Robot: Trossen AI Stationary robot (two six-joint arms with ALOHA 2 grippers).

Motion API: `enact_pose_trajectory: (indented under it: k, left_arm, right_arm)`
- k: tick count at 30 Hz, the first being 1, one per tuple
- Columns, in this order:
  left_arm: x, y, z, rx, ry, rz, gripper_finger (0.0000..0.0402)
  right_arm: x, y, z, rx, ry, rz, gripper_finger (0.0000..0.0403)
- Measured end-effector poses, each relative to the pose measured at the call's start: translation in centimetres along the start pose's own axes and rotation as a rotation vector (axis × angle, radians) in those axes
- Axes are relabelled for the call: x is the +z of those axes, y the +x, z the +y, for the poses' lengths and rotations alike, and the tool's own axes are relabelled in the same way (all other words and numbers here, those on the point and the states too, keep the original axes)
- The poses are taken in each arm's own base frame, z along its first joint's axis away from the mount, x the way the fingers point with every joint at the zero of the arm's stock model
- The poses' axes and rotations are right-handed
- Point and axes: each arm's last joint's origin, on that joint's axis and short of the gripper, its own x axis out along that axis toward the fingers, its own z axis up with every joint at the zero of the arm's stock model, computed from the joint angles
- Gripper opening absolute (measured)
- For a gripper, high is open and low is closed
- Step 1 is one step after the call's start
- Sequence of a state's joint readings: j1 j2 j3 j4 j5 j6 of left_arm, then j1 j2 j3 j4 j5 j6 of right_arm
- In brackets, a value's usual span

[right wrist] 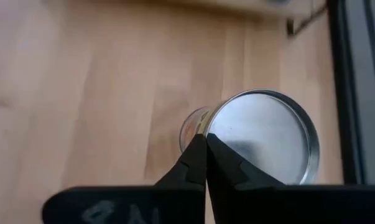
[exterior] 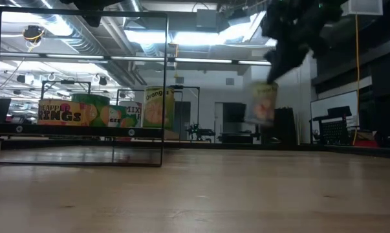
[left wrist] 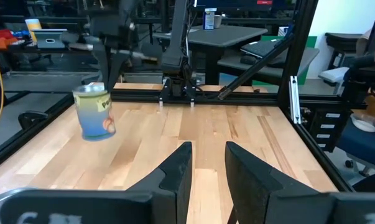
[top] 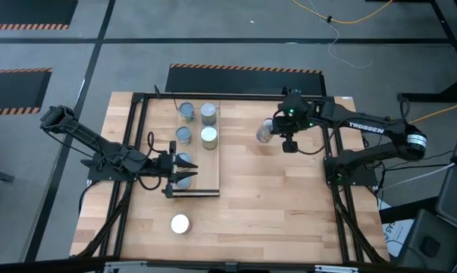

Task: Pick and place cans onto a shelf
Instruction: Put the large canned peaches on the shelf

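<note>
Pressed together, the right gripper point(right wrist: 206, 163) shows its fingers touching in its wrist view, a silver-topped can point(right wrist: 262, 138) just beyond their tips; whether they pinch its rim I cannot tell. From above, that can point(top: 264, 132) sits under the right gripper point(top: 288, 141), well right of the shelf point(top: 213, 163), where six cans point(top: 196, 123) stand. A white-topped can point(top: 180, 224) stands alone near the table's front edge. The left gripper point(top: 184, 171) hangs over the shelf's near end. At table height, the can point(exterior: 262, 103) hangs clear of the wood; shelf labels read "Oranges" point(exterior: 157, 107) and "INGS" point(exterior: 60, 113). The left wrist view shows the left gripper point(left wrist: 208, 163) with a narrow gap, holding nothing.
</note>
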State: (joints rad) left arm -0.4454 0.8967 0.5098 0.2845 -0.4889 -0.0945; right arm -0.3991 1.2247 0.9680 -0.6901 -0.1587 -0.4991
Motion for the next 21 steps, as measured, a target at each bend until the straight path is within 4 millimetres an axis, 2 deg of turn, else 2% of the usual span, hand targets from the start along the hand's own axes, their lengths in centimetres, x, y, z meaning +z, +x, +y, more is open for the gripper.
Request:
enact_pose_trajectory:
  k: [8, 11, 15, 21]
  left_arm:
    - [0.0, 0.0, 0.0, 0.0, 0.0, 0.0, 0.0089]
    - [0.0, 0.0, 0.0, 0.0, 0.0, 0.0, 0.0089]
    - [0.0, 0.0, 0.0, 0.0, 0.0, 0.0, 0.0089]
    - [0.0, 0.0, 0.0, 0.0, 0.0, 0.0, 0.0089]
  right_arm:
    - [4.6, -2.5, 1.9, 0.025, 0.001, -0.158, 0.0001]
    - [6.4, -2.7, 2.5, 0.05, -0.002, -0.188, 0.0001]
    - [9.1, -1.8, 3.4, 0.096, 0.005, -0.198, 0.0]
    - [13.2, 0.7, 4.6, 0.153, 0.018, -0.189, 0.0]
